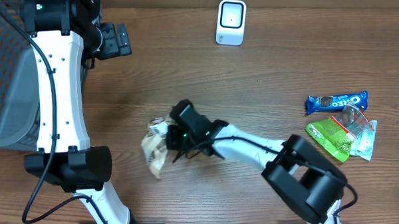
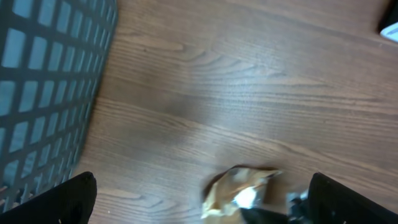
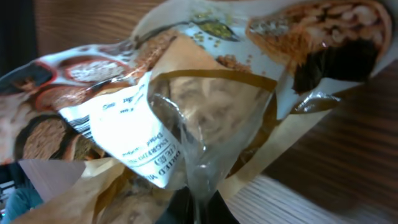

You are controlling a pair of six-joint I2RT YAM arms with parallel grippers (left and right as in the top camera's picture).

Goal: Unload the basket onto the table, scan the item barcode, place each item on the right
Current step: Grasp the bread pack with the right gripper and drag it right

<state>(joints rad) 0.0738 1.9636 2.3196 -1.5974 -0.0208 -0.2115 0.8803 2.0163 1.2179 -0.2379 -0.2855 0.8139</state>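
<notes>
The item is a crumpled tan snack bag (image 1: 155, 149) with a white printed label, lying on the wooden table left of centre. My right gripper (image 1: 175, 142) is shut on it. In the right wrist view the bag (image 3: 205, 93) fills the frame and its clear plastic edge is pinched between the dark fingertips (image 3: 180, 213) at the bottom, where the right gripper (image 3: 200, 210) is. Part of a barcode shows. The white scanner (image 1: 230, 22) stands at the back centre. My left gripper (image 1: 115, 40) hangs open at the back left. In the left wrist view the left gripper (image 2: 202, 183) is well away from the bag (image 2: 239, 190).
A blue Oreo pack (image 1: 336, 101), a green packet (image 1: 330, 138) and a clear packet (image 1: 362, 131) lie at the right. A grey mesh basket (image 1: 7, 85) stands on the table's left side, also seen in the left wrist view as the basket (image 2: 43, 81).
</notes>
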